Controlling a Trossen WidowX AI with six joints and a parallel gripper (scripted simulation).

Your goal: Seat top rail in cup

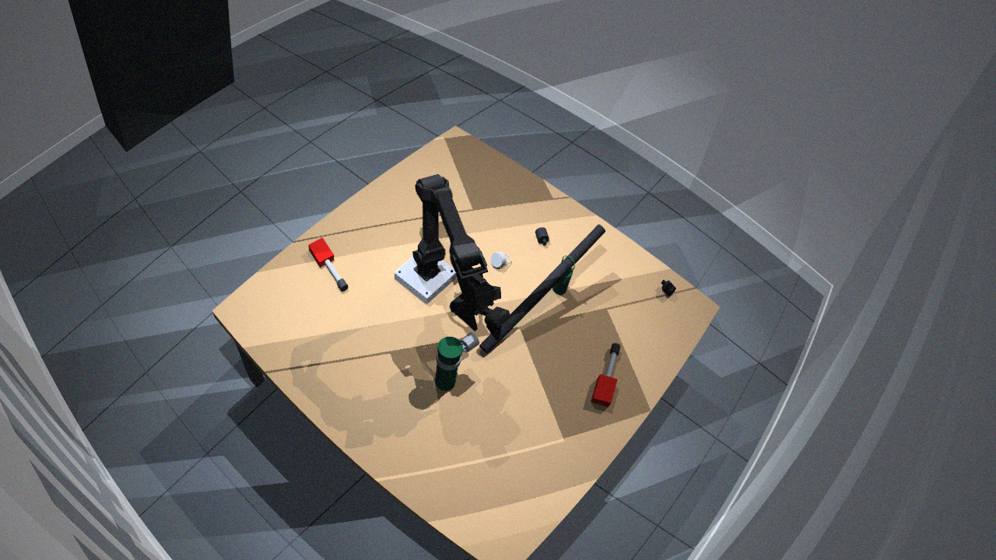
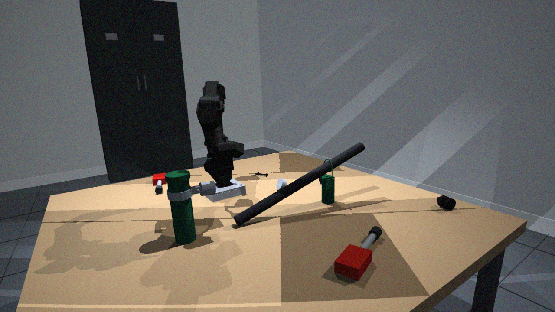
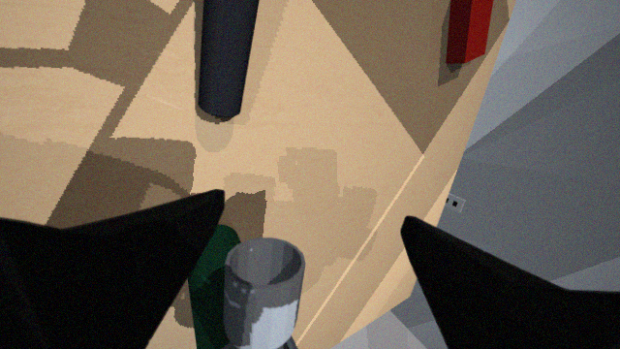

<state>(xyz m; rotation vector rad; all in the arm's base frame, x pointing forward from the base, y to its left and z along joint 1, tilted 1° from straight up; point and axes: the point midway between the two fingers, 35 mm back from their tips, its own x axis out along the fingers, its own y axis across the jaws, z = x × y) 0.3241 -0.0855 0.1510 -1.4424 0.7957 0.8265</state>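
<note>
Jaws [image 1: 480, 328] spread wide, gripping nothing; band [image 2: 179, 194] partly unseen behind post [image 2: 184, 217]; rail [image 3: 225, 53] cropped in wrist view
</note>
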